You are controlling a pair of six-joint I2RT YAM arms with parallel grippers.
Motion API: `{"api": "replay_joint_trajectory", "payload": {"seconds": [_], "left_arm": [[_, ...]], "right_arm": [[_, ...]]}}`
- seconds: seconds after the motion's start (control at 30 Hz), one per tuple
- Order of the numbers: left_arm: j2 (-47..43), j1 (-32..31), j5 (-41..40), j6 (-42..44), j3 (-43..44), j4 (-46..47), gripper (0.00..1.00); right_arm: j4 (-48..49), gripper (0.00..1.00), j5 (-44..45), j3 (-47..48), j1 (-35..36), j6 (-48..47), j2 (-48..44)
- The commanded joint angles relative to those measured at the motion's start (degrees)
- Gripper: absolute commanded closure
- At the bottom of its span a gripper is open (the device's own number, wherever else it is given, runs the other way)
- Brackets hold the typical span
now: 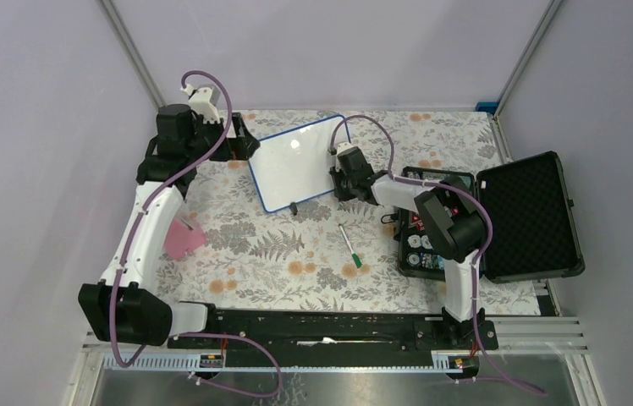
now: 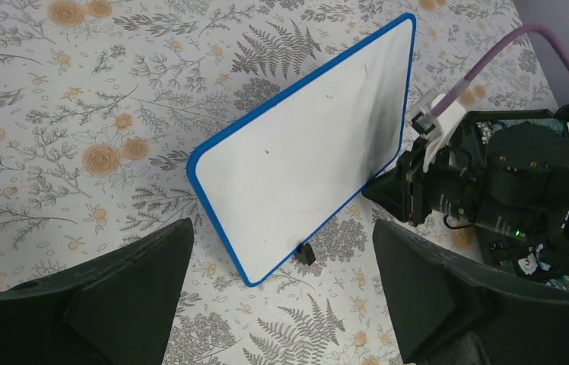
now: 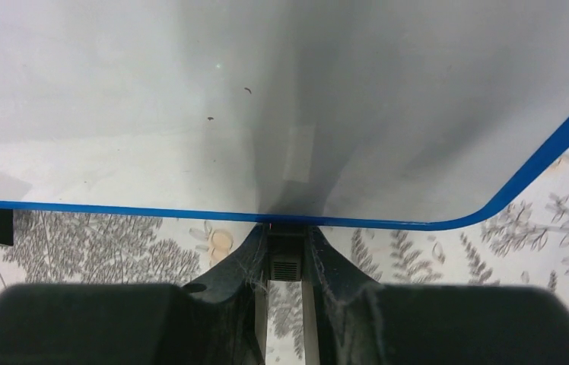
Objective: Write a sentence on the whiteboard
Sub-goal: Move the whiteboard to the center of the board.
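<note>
Green-capped marker [image 1: 349, 246] loose on worktop [image 1: 245, 254], on near side of whiteboard [image 1: 296, 165], long axis toward it; right pincer [image 3: 285, 237] clamped on whiteboard's edge, left pincer [image 2: 281, 300] agape by whiteboard's left edge.

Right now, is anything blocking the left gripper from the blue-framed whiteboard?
Nothing visible does. The open left gripper faces the blue-framed rectangular whiteboard directly; the right gripper sits at its right end, off to the side.

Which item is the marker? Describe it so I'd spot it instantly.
On the floral tablecloth, look just left of the open black case, in front of the whiteboard. The marker lies there alone: a thin white stick with a green end.
</note>
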Motion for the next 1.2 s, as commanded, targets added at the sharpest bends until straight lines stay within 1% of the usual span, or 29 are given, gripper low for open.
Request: {"api": "replay_joint_trajectory", "payload": {"seconds": [0.0, 0.17, 0.37, 0.5, 0.7, 0.73, 0.8, 0.83, 0.9, 0.97, 1.03, 1.1, 1.17], "left_arm": [[-2.96, 0.36, -0.45, -2.02, -0.87, 2.02, 0.01], [-3.66, 0.36, -0.35, -2.2, -1.74, 2.11, 0.01], [-4.52, 0.36, -0.17, -2.13, -2.57, 2.11, 0.01], [-5.07, 0.36, 0.22, -1.8, -3.21, 2.11, 0.01], [-5.2, 0.36, 0.46, -1.65, -3.62, 2.11, 0.01], [-5.18, 0.37, 0.58, -1.67, -3.65, 2.11, 0.01], [-5.05, 0.4, 0.79, -1.67, -3.61, 2.11, 0.01], [-5.05, 0.37, 0.78, -1.67, -3.66, 2.11, 0.01], [-5.05, 0.38, 0.84, -1.63, -3.68, 2.11, 0.01], [-5.19, 0.36, 0.93, -1.51, -3.64, 2.11, 0.01], [-5.29, 0.36, 1.37, -1.42, -3.47, 2.11, 0.01], [-5.45, 0.36, 2.03, -0.96, -3.08, 2.07, 0.01], [-5.46, 0.36, 2.5, -0.23, -2.24, 1.62, 0.01]], "right_arm": [[1.39, 1.0, 3.52, -4.2, 2.9, 1.44, -5.88], [1.57, 1.0, 5.75, -7.91, 5.94, 4.22, -8.2], [2.38, 1.0, 4.83, -10.93, 9.59, 2.32, -8.64], [3.18, 1.0, 2.54, -11.77, 10.42, 0.84, -9.07], [3.14, 1.0, 2.15, -11.59, 11.08, 0.12, -9.15], [3.12, 0.97, 2.03, -11.66, 11.03, -0.01, -9.23], [2.99, 0.71, 1.47, -11.75, 11.07, -0.38, -9.74], [2.82, 0.64, 1.21, -11.82, 11.05, -0.63, -10.22], [2.34, 0.56, 0.6, -11.85, 11.05, -1.09, -11.54], [1.57, 0.45, -0.44, -11.91, 11.06, -1.5, -13.04], [1.16, 0.37, -1.61, -12.47, 11.07, -1.98, -15.06], [0.5, 0.31, -3.5, -13.0, 11.07, -3.05, -17.55], [-1.41, 0.28, -5.08, -13.09, 11.02, -4.5, -20.02]]}}
